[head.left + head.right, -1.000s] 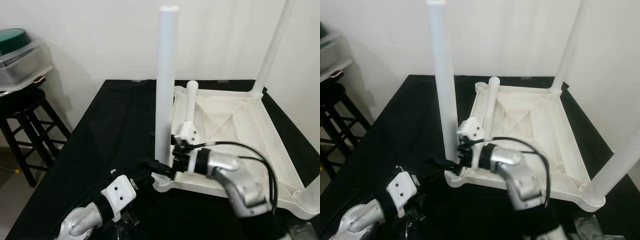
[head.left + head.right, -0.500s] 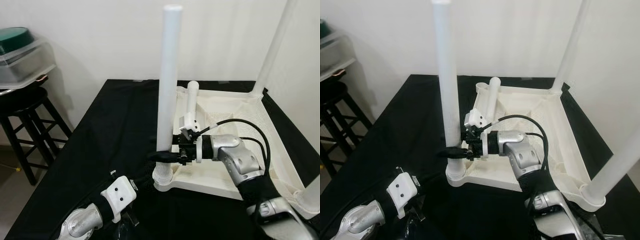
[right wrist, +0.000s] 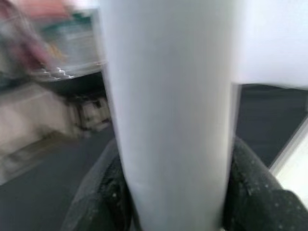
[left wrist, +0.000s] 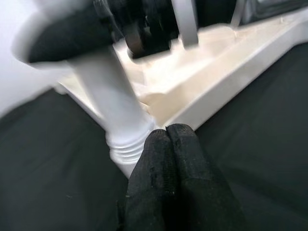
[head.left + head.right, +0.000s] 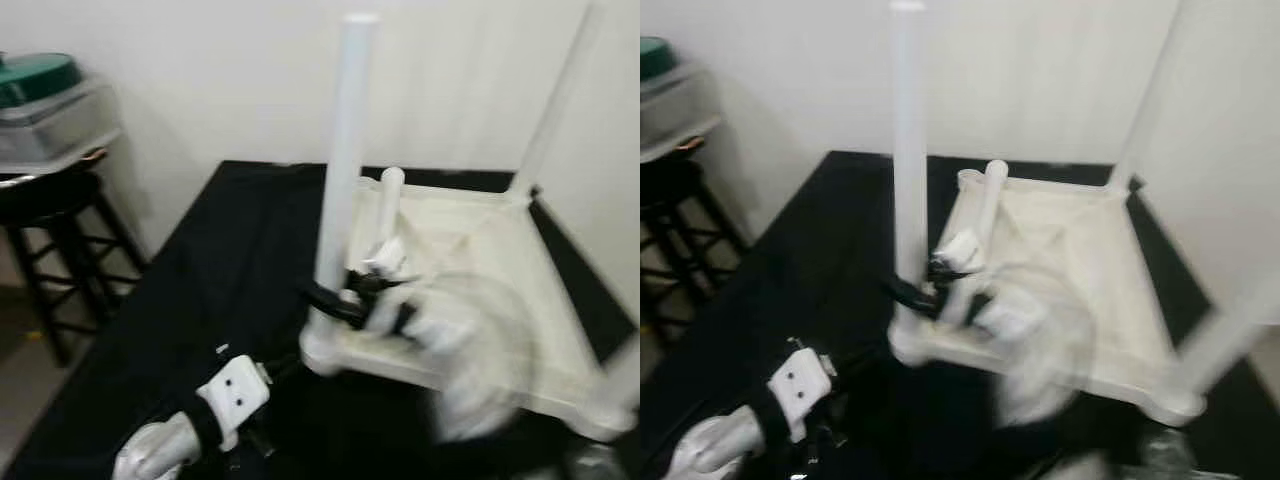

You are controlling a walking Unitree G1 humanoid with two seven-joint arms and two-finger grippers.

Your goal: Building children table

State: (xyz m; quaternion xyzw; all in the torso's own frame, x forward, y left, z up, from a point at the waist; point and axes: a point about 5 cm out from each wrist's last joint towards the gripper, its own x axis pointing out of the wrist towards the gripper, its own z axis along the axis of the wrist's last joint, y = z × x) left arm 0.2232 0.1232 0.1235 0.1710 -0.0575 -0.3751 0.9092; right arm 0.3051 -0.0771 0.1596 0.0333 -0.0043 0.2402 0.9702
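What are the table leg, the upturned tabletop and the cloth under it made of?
Table leg: likely plastic, smooth, matte white, ridged at the base.
Tabletop: probably moulded plastic, cream-white, with ribs on its underside.
Cloth: seemingly black matte fabric, soft folds, no shine.
Blur leaves the finishes open.

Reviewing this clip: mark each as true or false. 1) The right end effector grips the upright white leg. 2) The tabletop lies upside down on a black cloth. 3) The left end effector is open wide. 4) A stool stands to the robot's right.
1) True: the right end effector has its fingers on either side of the upright white leg.
2) True: the tabletop lies underside up on the black cloth.
3) False: the left end effector has its fingers pressed together, near the leg's base.
4) False: the stool stands to its left.
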